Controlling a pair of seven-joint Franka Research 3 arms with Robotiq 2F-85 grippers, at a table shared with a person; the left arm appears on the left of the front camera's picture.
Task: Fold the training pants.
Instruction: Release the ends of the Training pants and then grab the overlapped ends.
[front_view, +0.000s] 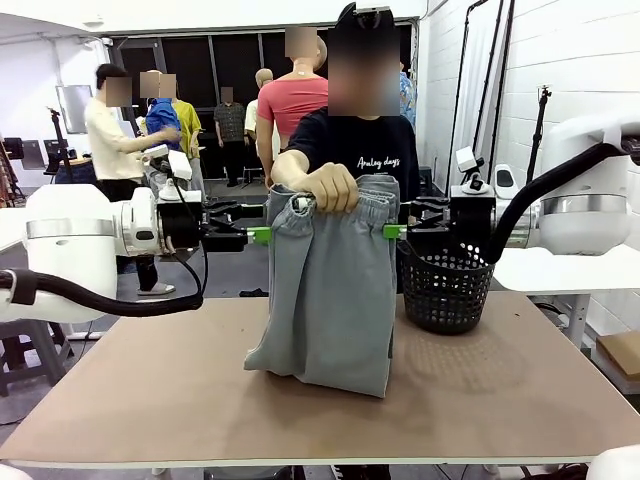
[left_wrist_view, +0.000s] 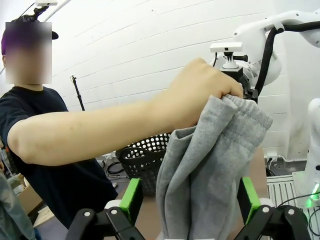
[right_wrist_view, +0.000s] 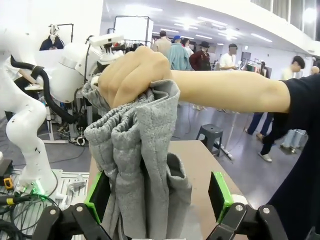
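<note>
Standing wide open, your left gripper (front_view: 262, 236) and right gripper (front_view: 392, 231) each straddle one side edge of the training pants (front_view: 325, 300), just below the waistband. Both pairs of pads appear clear of the cloth. The pants hang with their long axis vertical from one person's hand (front_view: 330, 187), and their lower end rests on the table (front_view: 520, 390). Judge neither arm nearer. Count two grippers, one pair of pants, one hand and one basket (front_view: 445, 290) beside the pants.

Behind my brown table (front_view: 130, 390) I see a white brick wall (front_view: 570, 70) at my right, dark windows (front_view: 195, 60) far back, a dark stool (right_wrist_view: 210, 134), and bright ceiling lights (right_wrist_view: 187, 22).
</note>
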